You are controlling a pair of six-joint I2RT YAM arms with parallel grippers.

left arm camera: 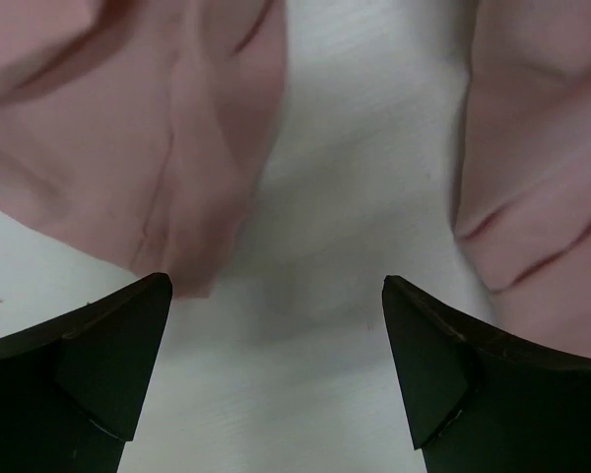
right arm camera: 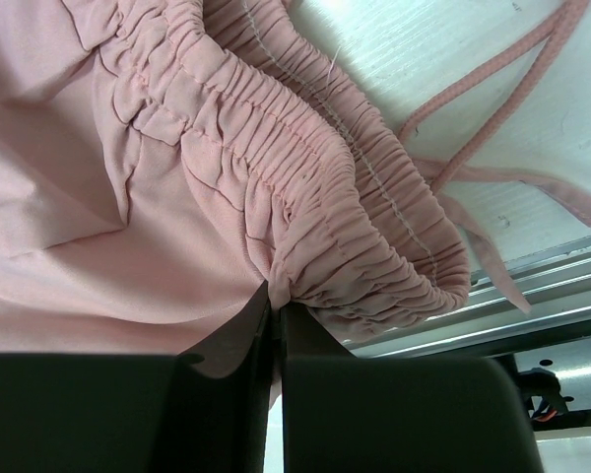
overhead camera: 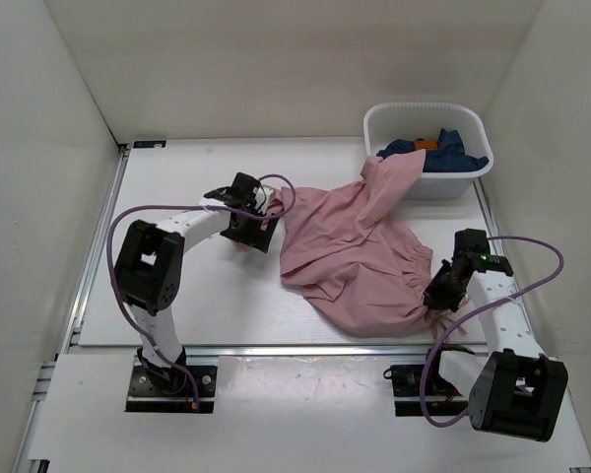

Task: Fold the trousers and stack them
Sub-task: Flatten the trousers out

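Top external view: trousers (overhead camera: pixel 360 251) lie crumpled on the surface (overhead camera: pixel 197 296), one leg (overhead camera: pixel 389 172) draped over the bin (overhead camera: pixel 448 183) rim. Right hand (overhead camera: pixel 441 296) pinches the waistband (right arm camera: pixel 374 246) shut near the front rail (overhead camera: pixel 305 352); left hand (overhead camera: pixel 268 212) hovers wide open beside a loose hem (left arm camera: pixel 192 266). Best to grip that hem low, then pull leftward, where bare surface gives room; the bin could snag the leg

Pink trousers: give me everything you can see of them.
Dusty-pink trousers, thin soft fabric, lie crumpled and unfolded on the table. One leg trails up to the white bin. The ruched elastic waistband with loose drawstrings sits at the near right, pinched by the shut right gripper. The left gripper is open at the left edge, holding nothing.
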